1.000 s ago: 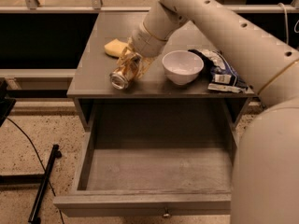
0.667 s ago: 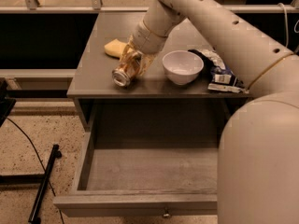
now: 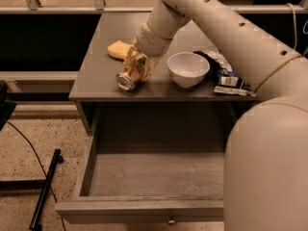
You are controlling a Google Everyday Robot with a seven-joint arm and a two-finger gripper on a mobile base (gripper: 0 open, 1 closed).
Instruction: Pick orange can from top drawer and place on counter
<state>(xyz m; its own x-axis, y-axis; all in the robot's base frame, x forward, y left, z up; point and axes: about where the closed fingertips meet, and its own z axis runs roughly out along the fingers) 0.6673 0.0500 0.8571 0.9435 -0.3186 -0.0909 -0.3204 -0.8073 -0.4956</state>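
Observation:
The orange can (image 3: 127,79) lies tilted on its side at the front left of the counter (image 3: 96,76), its silver end facing me. My gripper (image 3: 138,65) comes down from the arm above, and its see-through fingers (image 3: 144,69) are opening around the can's body. The can is at the counter surface; I cannot tell whether it rests on it. The top drawer (image 3: 144,211) is pulled fully open below the counter and holds nothing. Its small round knob (image 3: 171,220) shows at the bottom edge.
A yellow sponge (image 3: 119,49) lies just behind the can. A white bowl (image 3: 188,69) stands right of the gripper, with a dark snack bag (image 3: 226,76) beyond it. My arm's large white body (image 3: 269,167) fills the right foreground. A black stand (image 3: 43,191) lies on the floor at left.
The can and gripper stay almost where they were at the counter's front left. The arm's near segment has swung further into the right foreground.

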